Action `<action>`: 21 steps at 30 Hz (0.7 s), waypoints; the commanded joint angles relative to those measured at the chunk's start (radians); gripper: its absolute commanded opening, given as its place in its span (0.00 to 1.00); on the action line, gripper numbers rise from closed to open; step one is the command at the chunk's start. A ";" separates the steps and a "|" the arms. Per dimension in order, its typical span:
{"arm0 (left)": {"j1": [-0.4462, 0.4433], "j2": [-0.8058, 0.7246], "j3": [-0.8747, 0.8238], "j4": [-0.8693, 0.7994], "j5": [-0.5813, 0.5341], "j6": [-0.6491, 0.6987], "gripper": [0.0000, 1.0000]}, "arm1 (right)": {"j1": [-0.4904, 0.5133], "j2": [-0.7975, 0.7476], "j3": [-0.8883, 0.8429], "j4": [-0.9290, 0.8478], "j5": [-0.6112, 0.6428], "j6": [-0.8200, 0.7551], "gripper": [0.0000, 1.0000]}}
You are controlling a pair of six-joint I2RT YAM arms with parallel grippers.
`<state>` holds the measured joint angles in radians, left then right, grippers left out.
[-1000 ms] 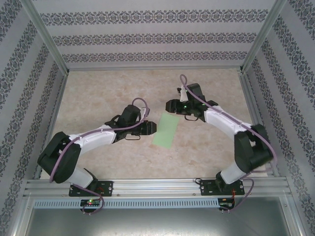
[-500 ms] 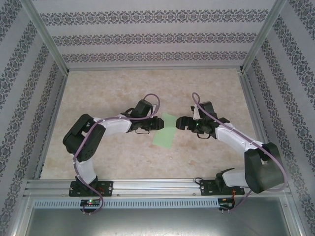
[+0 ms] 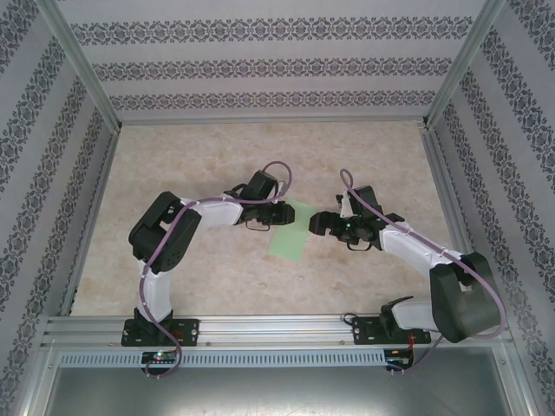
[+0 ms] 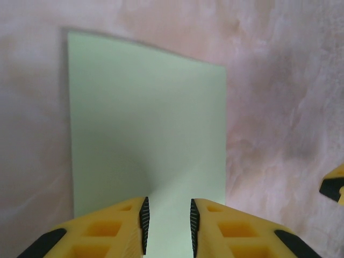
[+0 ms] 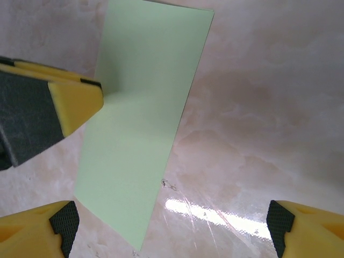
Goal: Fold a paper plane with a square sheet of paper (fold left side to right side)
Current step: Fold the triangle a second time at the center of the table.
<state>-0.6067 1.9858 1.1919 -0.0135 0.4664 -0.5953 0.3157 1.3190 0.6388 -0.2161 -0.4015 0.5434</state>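
Note:
The pale mint-green sheet of paper lies flat on the table as a narrow rectangle, longer than it is wide. My left gripper hovers low over its left edge. In the left wrist view its yellow fingers stand a little apart with the paper beneath them and nothing pinched. My right gripper sits just right of the sheet, its jaws wide open above the paper's near corner and bare table. There is no paper plane in view.
The marbled pink tabletop is bounded by metal rails and patterned walls. The left gripper's finger shows in the right wrist view, close over the sheet. A tip of the right gripper shows at the left wrist view's right edge.
The left gripper has moved right onto the sheet's left edge. The right gripper swung down from the sheet's far end to its right side and edged closer. The sheet has stayed put.

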 commanded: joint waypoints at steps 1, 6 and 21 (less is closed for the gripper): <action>0.007 0.045 0.073 -0.062 -0.007 0.058 0.32 | -0.009 -0.019 0.004 -0.016 0.008 -0.006 0.92; 0.007 0.099 0.149 -0.130 -0.038 0.099 0.33 | -0.010 -0.040 0.007 -0.059 0.047 -0.024 0.92; 0.010 0.020 0.105 -0.248 -0.237 0.101 0.33 | -0.009 -0.022 0.013 -0.079 0.053 -0.033 0.92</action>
<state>-0.6064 2.0525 1.3296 -0.1883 0.2962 -0.5037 0.3157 1.2816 0.6392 -0.2890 -0.3523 0.5198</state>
